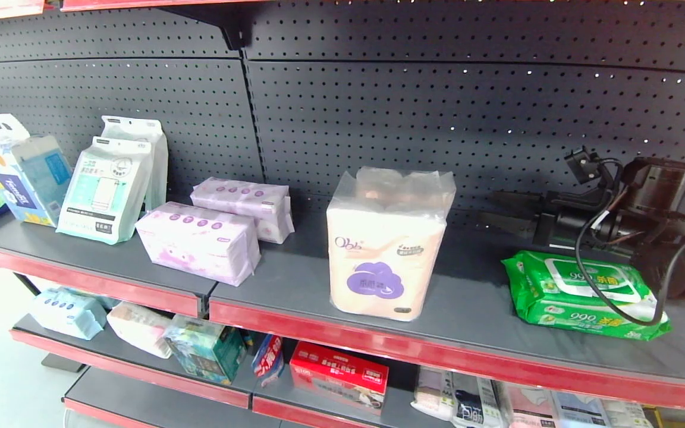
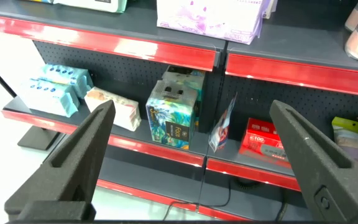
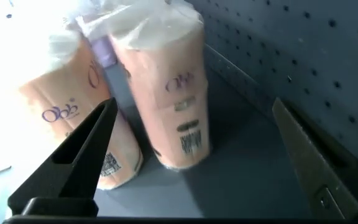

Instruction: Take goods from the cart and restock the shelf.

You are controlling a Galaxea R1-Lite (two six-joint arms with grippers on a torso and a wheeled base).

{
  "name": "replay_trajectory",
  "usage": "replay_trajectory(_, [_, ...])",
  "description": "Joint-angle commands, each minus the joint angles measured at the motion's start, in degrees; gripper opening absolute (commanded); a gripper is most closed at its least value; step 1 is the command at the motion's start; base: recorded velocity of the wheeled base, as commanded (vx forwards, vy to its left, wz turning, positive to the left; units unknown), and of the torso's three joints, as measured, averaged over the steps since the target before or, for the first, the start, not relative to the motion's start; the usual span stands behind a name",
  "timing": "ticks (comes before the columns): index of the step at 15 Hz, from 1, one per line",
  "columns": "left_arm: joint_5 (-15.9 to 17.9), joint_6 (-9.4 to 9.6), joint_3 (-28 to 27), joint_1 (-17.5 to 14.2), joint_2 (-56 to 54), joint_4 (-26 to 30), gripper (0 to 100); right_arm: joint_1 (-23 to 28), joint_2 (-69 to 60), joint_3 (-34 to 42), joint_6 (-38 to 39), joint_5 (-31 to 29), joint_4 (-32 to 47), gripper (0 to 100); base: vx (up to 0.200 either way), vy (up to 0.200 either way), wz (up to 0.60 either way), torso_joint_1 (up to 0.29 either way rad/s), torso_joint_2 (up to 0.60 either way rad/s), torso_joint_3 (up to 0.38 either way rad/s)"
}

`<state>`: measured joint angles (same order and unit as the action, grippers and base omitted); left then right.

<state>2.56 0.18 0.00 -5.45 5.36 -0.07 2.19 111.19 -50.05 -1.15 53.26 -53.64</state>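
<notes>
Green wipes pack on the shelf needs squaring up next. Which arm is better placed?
Probably right. The right gripper is open at shelf height, just above and behind the green wipes pack. The left gripper, also open, sits lower, facing the lower shelf.

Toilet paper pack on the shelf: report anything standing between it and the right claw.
Nothing visible does. The right claw, open, points at the toilet paper pack with only bare shelf between them. The green wipes pack lies under the arm, behind the claw tips, out of the path.
</notes>
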Motion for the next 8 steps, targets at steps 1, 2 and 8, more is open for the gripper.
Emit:
replay_trajectory(1, [0.0,-0.01,0.0,0.0,0.1,0.0,100,1.3,-2.9,1.6,0.0,-1.8,2.0,100,0.000,0.000,0.00,0.000,0.00,0.000])
replay_trajectory(2, [0.0,-0.01,0.0,-0.1,0.1,0.0,100,1.7,-3.8,2.1,-0.2,-2.9,3.3,100,0.000,0.000,0.00,0.000,0.00,0.000])
replay_trajectory(8, [0.0,-0.01,0.0,-0.1,0.1,0.0,100,0.4,-11.8,9.0,-0.8,-14.7,8.3,100,0.000,0.000,0.00,0.000,0.00,0.000])
